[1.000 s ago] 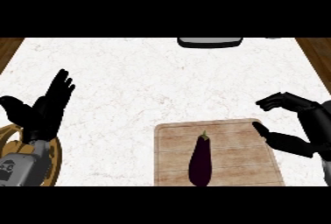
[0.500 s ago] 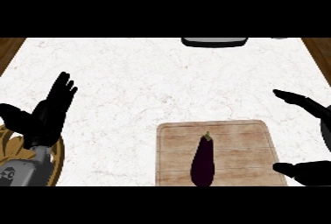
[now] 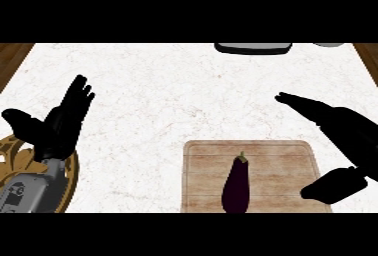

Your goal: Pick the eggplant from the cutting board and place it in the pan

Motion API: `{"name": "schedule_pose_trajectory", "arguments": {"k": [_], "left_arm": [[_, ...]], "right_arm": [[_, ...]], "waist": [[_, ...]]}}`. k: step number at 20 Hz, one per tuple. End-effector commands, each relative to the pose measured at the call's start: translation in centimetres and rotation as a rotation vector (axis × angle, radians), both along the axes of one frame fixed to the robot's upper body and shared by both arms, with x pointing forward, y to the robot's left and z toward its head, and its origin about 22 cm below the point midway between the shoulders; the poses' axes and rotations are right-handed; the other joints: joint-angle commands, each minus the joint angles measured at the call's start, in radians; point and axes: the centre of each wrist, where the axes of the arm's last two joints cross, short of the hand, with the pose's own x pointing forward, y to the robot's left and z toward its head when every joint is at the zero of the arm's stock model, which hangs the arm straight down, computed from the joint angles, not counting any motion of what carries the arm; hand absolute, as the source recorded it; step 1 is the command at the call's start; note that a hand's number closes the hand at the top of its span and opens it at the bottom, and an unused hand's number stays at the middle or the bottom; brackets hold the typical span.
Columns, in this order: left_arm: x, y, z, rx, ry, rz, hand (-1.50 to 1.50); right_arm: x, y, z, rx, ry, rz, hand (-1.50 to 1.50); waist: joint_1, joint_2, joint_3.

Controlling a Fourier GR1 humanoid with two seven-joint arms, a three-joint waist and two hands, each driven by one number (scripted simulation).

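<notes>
The eggplant (image 3: 237, 184) lies lengthwise on the cutting board (image 3: 284, 160), left of the board's middle, with its green stem pointing away from the robot and its dark, thicker end reaching toward the board's near edge. Nothing touches it. The cutting board sits on the white marbled table (image 3: 184, 90) at the near side, right of centre.

The right hand (image 3: 336, 130) hangs over the table just beside the board's right edge. Its fingers are stretched out and together, pointing up and to the left, while the thumb (image 3: 334, 185) shows lower down over the board's right near corner. It holds nothing and stays clear of the eggplant.

The left hand (image 3: 55, 125) shows at the left side of the view, open, fingers straight and pointing away from the robot, resting and holding nothing. Below it a round wooden object (image 3: 22, 150) peeks out at the left edge.

At the table's far edge, a dark pan (image 3: 252, 48) is partly in view.
</notes>
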Motion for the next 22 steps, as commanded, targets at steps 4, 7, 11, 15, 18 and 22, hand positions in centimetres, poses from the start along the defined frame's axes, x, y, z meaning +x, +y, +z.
{"name": "schedule_pose_trajectory", "arguments": {"k": [4, 7, 11, 15, 18, 22], "left_arm": [[0.0, -0.4, 0.8, -0.007, 0.009, -0.026, 0.0], [-0.4, -0.5, 0.0, -0.005, -0.002, 0.018, 0.0], [0.0, 1.5, 0.5, -0.026, 0.0, 0.026, 0.0], [-0.9, 2.2, 1.2, -0.001, 0.004, 0.009, 0.0], [-0.8, -0.2, -0.7, 0.001, 0.029, 0.017, 0.0], [-0.8, 0.9, -0.2, -0.02, 0.014, 0.026, 0.0]], "right_arm": [[1.8, 4.2, -1.7, -0.261, 0.282, 0.087, -1.5], [1.4, 5.5, -2.4, -0.346, 0.374, 0.139, -1.5], [1.6, 7.0, -2.2, -0.341, 0.396, 0.183, -1.5], [0.2, 8.1, -2.4, -0.476, 0.361, 0.198, -1.5], [-0.4, 8.6, -1.0, -0.565, 0.305, 0.166, -1.5], [-0.3, 12.3, -2.3, -0.572, 0.273, 0.162, -1.5]], "waist": [[0.013, -0.001, -0.001], [-0.009, -0.004, 0.0], [-0.023, -0.005, 0.002], [-0.02, -0.007, 0.001], [-0.032, -0.009, 0.001], [-0.02, -0.006, 0.001]]}}
